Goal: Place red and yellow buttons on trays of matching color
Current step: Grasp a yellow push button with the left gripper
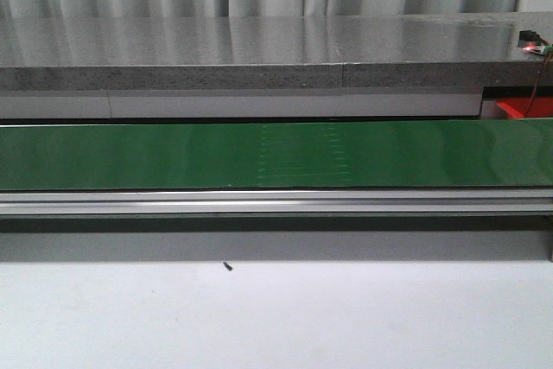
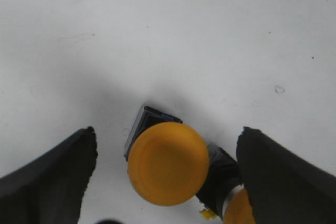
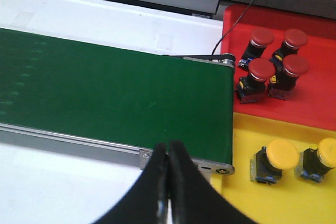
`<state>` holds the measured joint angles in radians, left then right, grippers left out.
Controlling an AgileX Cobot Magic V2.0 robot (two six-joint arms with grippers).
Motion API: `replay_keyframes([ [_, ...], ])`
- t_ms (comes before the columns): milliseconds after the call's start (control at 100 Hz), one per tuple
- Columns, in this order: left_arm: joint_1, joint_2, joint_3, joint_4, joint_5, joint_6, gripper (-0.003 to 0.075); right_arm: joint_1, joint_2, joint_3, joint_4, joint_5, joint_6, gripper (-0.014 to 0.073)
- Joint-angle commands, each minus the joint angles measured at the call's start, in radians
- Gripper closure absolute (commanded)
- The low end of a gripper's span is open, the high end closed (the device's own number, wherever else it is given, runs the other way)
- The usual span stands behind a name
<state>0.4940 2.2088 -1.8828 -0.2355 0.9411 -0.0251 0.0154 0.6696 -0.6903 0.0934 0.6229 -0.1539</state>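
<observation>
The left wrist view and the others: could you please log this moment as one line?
left gripper: open over yellow button | right gripper: shut, empty | red tray: four buttons | yellow tray: two

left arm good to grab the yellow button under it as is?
Probably yes. The left end effector is open, its fingers on either side of the yellow button. A second yellow button sits close by the other finger and might get bumped.

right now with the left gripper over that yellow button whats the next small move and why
Probably lower the left gripper a little and close on the yellow button. Its fingers are open on either side of the button, which sits on the white surface rather than on a tray. A second yellow button lies close against one finger, so it looks wise to close slowly.
</observation>
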Motion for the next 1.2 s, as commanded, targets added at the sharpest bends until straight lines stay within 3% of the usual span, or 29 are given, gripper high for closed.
replay_keyframes([
  [0, 0.003, -0.058, -0.034, -0.013, -0.043, -0.014, 0.0195, -0.005, -0.004, -0.025, -0.005, -0.066, 0.001, 0.0662],
  [880, 0.003, -0.028, -0.034, -0.015, 0.005, -0.022, 0.02, -0.005, -0.004, -0.025, -0.005, -0.059, 0.001, 0.0662],
  [1190, 0.003, -0.027, -0.034, -0.015, -0.011, -0.022, 0.0412, -0.005, -0.004, -0.025, -0.005, -0.059, 0.001, 0.0662],
])
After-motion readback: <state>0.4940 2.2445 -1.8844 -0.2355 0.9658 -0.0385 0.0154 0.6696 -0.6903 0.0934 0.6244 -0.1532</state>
